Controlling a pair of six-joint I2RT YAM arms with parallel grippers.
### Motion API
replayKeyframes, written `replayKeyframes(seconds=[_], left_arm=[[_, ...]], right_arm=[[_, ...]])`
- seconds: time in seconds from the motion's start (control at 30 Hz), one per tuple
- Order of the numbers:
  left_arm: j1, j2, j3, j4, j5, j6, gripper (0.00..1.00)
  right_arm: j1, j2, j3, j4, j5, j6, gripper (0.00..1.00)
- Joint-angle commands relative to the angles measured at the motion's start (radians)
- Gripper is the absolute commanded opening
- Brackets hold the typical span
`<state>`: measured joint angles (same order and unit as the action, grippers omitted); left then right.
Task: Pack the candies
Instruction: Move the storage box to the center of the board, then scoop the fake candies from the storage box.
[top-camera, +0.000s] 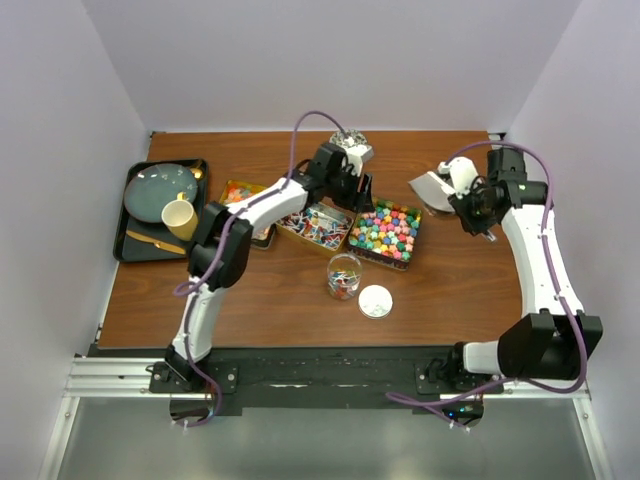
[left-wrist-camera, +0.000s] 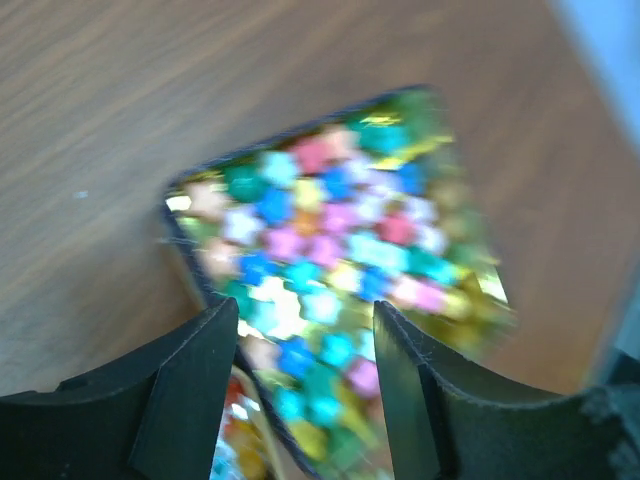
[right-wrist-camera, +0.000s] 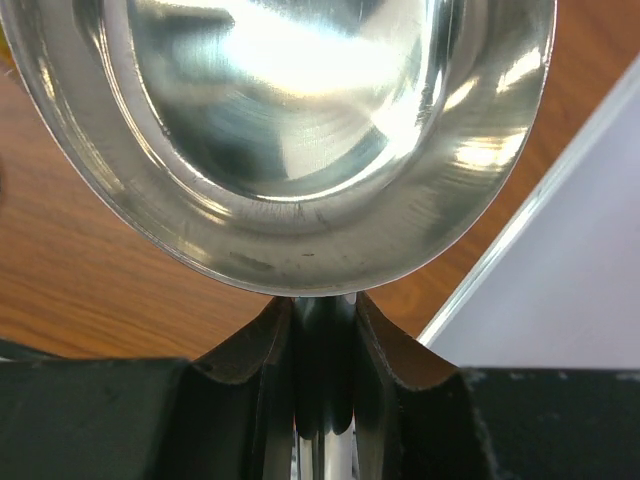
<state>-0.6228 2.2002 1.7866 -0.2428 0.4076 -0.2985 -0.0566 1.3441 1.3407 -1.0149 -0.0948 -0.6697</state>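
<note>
1. Right gripper (right-wrist-camera: 323, 335) is clamped on the handle of a steel scoop (right-wrist-camera: 300, 150). The bowl looks empty in the wrist view.
2. Left gripper (left-wrist-camera: 305, 320) has its jaws apart with nothing between them. It hangs over the star-shaped candies in their tray; that view is blurred.
3. Top view: the candies lie in three trays in a row mid-table: gummies (top-camera: 238, 192), wrapped pieces (top-camera: 315, 225) and stars (top-camera: 385, 230). A few are already in the jar (top-camera: 344, 276). Its lid (top-camera: 376, 301) is off, just beside it at 4 o'clock.
4. Key relation: the stars lie at 7–8 o'clock from the scoop (top-camera: 430, 190), near but apart. The scoop's long axis runs 4 to 10, bowl toward 10. The right arm holds the tool and is the one to dig.
5. Judgement: the scoop must swing toward 8 o'clock and dip into the stars. The load then goes to the jar, at 7–8 o'clock from that tray. Risk: the left arm crowds the same tray.
</note>
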Motion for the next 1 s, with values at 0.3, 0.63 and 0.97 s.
replayKeyframes(seconds=[0.3, 0.63, 0.97], left_arm=[[0.224, -0.280, -0.524, 0.887, 0.941, -0.668, 0.58], [0.362, -0.393, -0.587, 0.390, 0.792, -0.181, 0.56], [0.371, -0.414, -0.621, -0.101, 0.565, 0.219, 0.51]], right_arm=[[0.248, -0.162, -0.140, 0.168, -0.002, -0.396, 0.00], [0.288, 0.078, 0.127, -0.062, 0.233, -0.774, 0.00], [0.328, 0.283, 0.250, -0.128, 0.564, -0.887, 0.00]])
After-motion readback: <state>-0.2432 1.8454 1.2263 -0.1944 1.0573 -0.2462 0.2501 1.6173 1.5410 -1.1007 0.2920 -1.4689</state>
